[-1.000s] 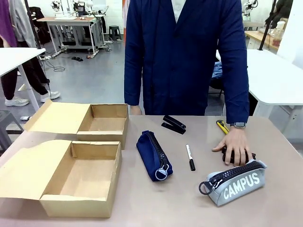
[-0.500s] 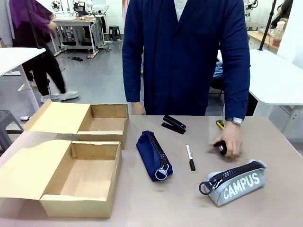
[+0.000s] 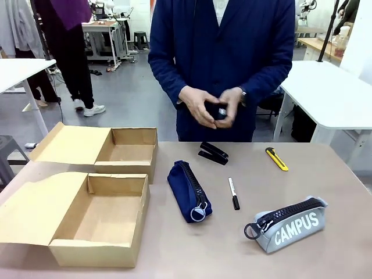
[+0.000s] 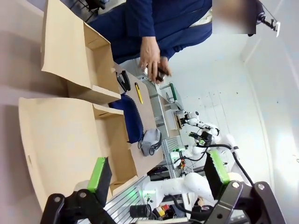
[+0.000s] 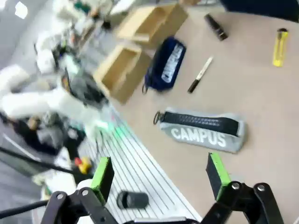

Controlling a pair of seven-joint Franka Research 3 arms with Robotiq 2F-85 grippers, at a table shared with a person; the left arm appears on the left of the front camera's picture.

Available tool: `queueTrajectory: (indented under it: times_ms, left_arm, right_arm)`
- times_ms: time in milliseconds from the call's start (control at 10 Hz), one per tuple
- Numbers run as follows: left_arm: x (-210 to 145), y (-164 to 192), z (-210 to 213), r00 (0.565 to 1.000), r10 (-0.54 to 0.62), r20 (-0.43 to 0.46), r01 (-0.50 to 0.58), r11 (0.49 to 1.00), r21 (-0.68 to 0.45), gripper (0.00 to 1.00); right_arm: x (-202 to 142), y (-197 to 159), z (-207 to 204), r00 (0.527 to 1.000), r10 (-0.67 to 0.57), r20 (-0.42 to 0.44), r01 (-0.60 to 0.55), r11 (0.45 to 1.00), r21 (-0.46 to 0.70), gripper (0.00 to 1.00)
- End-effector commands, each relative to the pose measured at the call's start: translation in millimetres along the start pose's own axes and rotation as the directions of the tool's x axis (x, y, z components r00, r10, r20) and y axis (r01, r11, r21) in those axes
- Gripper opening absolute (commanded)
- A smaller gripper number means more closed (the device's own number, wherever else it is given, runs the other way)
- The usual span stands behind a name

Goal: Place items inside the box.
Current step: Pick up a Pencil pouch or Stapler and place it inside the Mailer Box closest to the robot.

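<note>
**Grippers.** The left gripper (image 4: 159,173) and the right gripper (image 5: 160,172) were both seen with jaws spread wide and nothing held between the green pads.

**Table, near to far.**
- Nearest, at the robot's left, the box (image 3: 96,254) was laid open on the table (image 3: 192,253), its lid flap folded outward.
- All the items were placed outside it.
- At the near right lay the grey "CAMPUS" pouch (image 3: 288,224).
- The navy pouch (image 3: 189,190) was set near the box's right wall.
- The marker pen (image 3: 233,193) lay between the two pouches.
- Farther back, a black stapler (image 3: 213,153) and a yellow utility knife (image 3: 276,158) were set well apart.
- A smaller box (image 3: 125,152) stood open behind the first.
- Beyond the far edge, a small dark object was held in the person's hands (image 3: 199,106) at waist height.
</note>
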State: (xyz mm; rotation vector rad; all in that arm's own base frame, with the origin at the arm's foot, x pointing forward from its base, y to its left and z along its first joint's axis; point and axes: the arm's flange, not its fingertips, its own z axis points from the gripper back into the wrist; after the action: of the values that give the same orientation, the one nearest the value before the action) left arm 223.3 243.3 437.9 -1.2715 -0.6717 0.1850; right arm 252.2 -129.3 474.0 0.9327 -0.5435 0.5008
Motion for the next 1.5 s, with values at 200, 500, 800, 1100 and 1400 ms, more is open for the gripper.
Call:
queueTrajectory:
  times_ms: [200,500,800,1100,1400]
  left_arm:
    - [0,-2,1,1.000,-0.021,0.011,0.022,1.000,-0.021,1.00]
    - [0,-2,1,1.000,-0.021,0.011,0.022,1.000,-0.021,1.00]
    - [0,-2,1,1.000,-0.021,0.011,0.022,1.000,-0.021,1.00]
    - [0,-2,1,1.000,-0.021,0.011,0.022,1.000,-0.021,1.00]
    - [0,-2,1,1.000,-0.021,0.011,0.022,1.000,-0.021,1.00]
  right_arm:
    - [36,38,-150,0.759,0.369,-0.537,-0.428,0.904,0.016,1.00]
    - [44,30,-83,0.942,0.183,-0.280,-0.182,0.983,0.030,1.00]
    - [58,42,-158,0.525,0.683,-0.507,-0.635,0.712,0.301,1.00]
    - [70,27,-221,0.111,0.835,-0.538,-0.773,0.413,0.481,1.00]
    - [67,25,-268,0.144,0.760,-0.634,-0.743,0.506,0.438,1.00]
